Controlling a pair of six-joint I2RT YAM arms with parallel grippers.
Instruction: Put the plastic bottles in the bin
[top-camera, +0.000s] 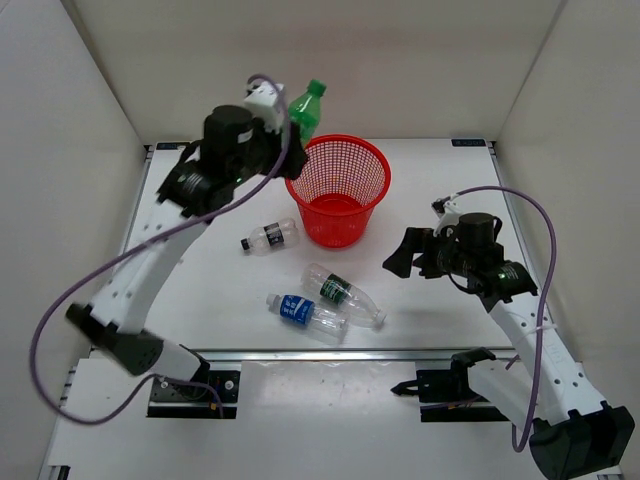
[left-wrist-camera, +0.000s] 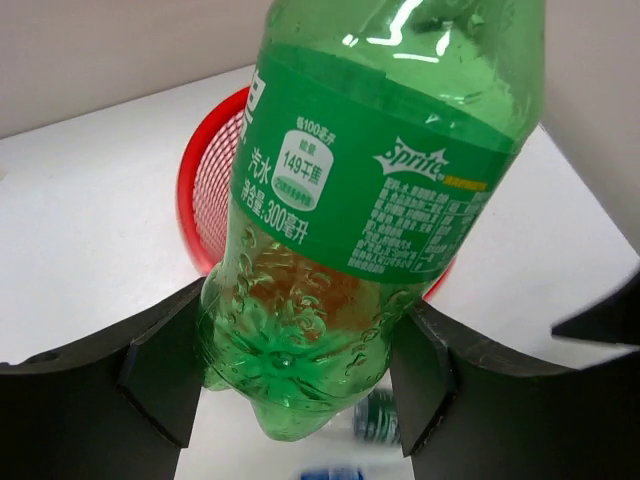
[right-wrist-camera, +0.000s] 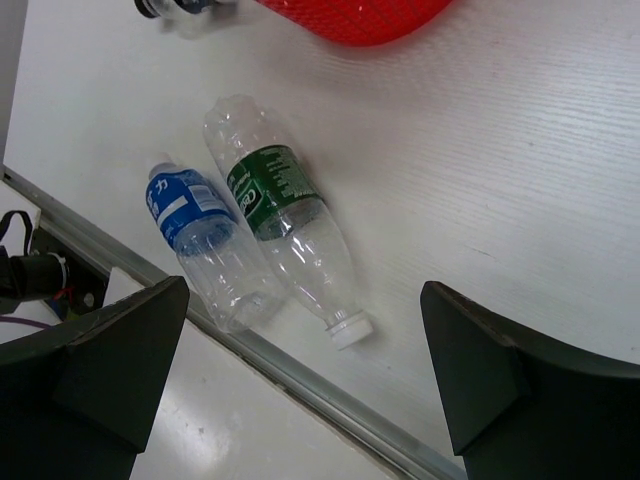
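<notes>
Pinching the all-green bottle (top-camera: 307, 108) low on its body, the left claw (left-wrist-camera: 290, 380) is holding it upright, cap up, raised off the tabletop (top-camera: 450, 190) just beside the far left rim of the red mesh bin (top-camera: 350, 222).

The bin is standing upright near the middle of the tabletop, and three clear bottles are lying on their sides around its near side: the dark-labelled bottle (top-camera: 270, 237) is resting just left of the bin's base, while the green-dark-labelled bottle (top-camera: 342, 294) and the blue-labelled bottle (top-camera: 305, 315) are lying side by side, touching, closer to the front edge. The right claw (right-wrist-camera: 305, 350) is hovering above the tabletop to the right of that pair, its fingers spread wide and gripping nothing.
</notes>
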